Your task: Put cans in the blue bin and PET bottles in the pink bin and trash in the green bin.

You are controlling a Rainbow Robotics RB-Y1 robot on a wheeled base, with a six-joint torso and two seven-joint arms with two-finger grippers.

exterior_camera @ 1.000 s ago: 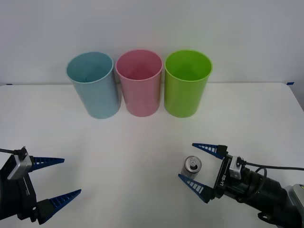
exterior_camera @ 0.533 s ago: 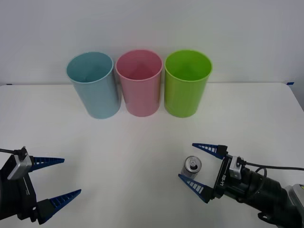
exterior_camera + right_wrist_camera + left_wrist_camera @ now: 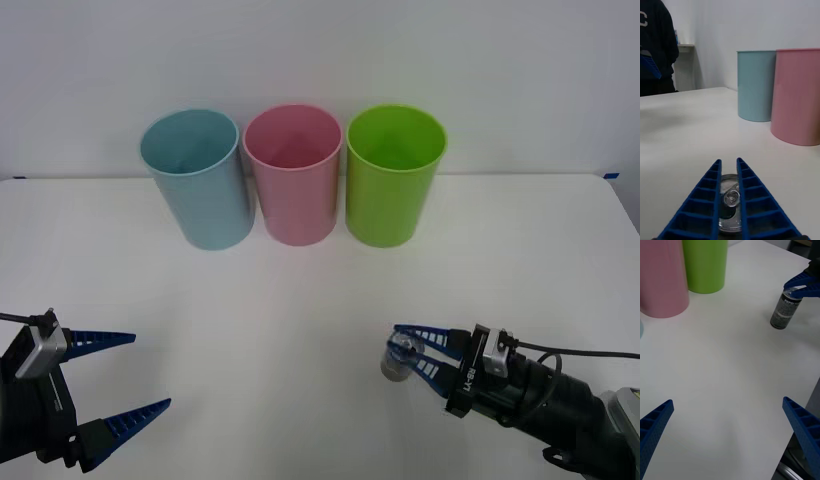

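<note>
Two blue fingers of the right tool (image 3: 412,348) close just above the top of the can (image 3: 397,359), which stands on the white tabletop (image 3: 300,300). Left tool (image 3: 110,385), well apart, hangs wide open, holding nothing. Farther ahead stand the blue bin (image 3: 198,180), pink bin (image 3: 293,175) and green bin (image 3: 393,176).

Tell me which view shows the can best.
The left wrist view: the can stands in side profile, label visible, the right tool closing just over its top. The right wrist view gives its silver top between the fingers. The front view has it small and partly covered.
</note>
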